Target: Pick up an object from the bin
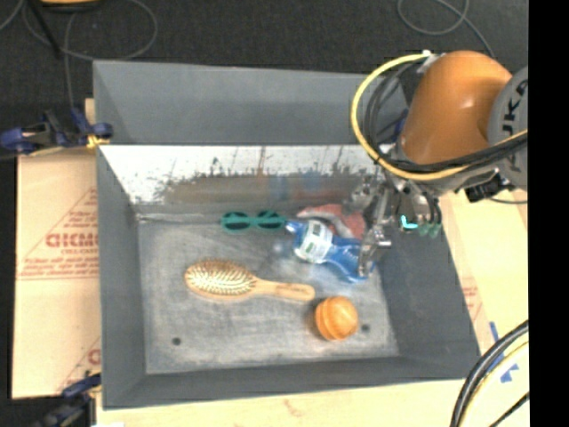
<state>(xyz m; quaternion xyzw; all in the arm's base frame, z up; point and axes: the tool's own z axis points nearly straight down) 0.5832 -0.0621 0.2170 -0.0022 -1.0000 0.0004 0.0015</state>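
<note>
My gripper (378, 238) hangs low at the right side of the bin, its fingers pointing down at the right end of a blue and white plastic item (324, 247). A reddish pink thing (333, 216) lies just behind that blue item, partly hidden by it. A small orange ball (335, 318) rests on the bin floor below and left of the gripper. Whether the fingers are round anything is hidden by the gripper body.
A wooden hairbrush (240, 283) lies across the middle of the bin floor, handle to the right. A pair of green rings like small glasses (252, 221) sits near the back wall. The arm's orange cover and cables overhang the right rim.
</note>
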